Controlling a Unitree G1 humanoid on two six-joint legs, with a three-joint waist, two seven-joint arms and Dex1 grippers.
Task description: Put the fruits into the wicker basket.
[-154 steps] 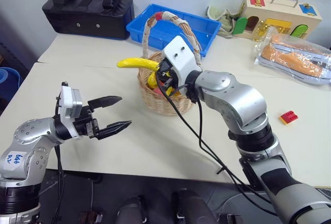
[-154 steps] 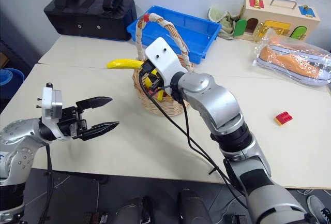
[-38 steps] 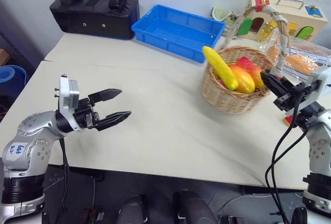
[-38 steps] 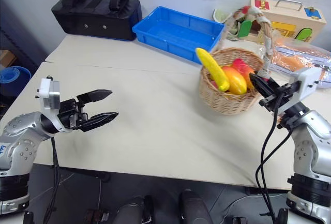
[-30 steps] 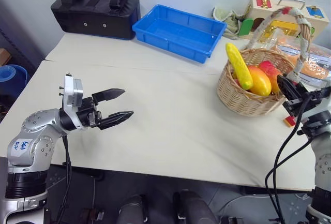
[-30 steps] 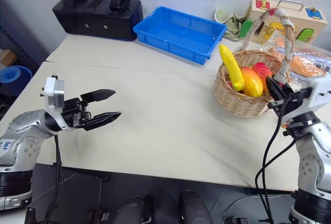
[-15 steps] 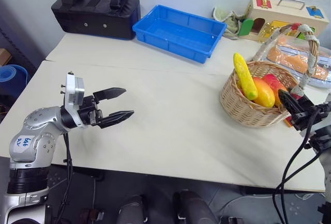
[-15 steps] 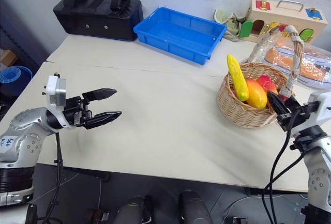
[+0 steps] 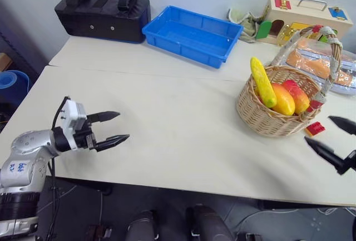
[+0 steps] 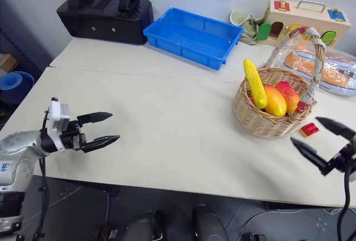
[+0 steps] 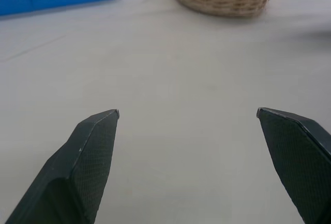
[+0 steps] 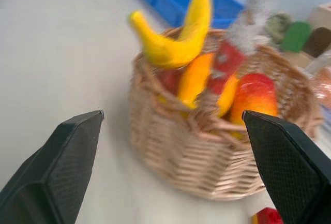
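Black fingers on the right gripper are spread wide with nothing between them. It hangs near the front edge of the table, just in front of the wicker basket, and it does not touch the basket.

The left gripper is far off on the other side, also spread wide and empty, over bare table.

All the fruits sit in the basket. The banana leans up against the rim and sticks out over the top. The two mangoes lie side by side to the right of it, low in the basket. So I think the job is done, or very nearly.

What could go wrong now? The banana looks like the wobbly one. It stands tall and only its lower end is inside. If the right arm swings and bumps the basket or its tall handle, the banana could tip out onto the table.

A small red brick lies right beside the basket, between it and the right gripper. A careless move could knock it off the edge or push it into the basket.

The basket also sits close to the bag with the orange thing behind it, so a hard shove could slide one into the other.
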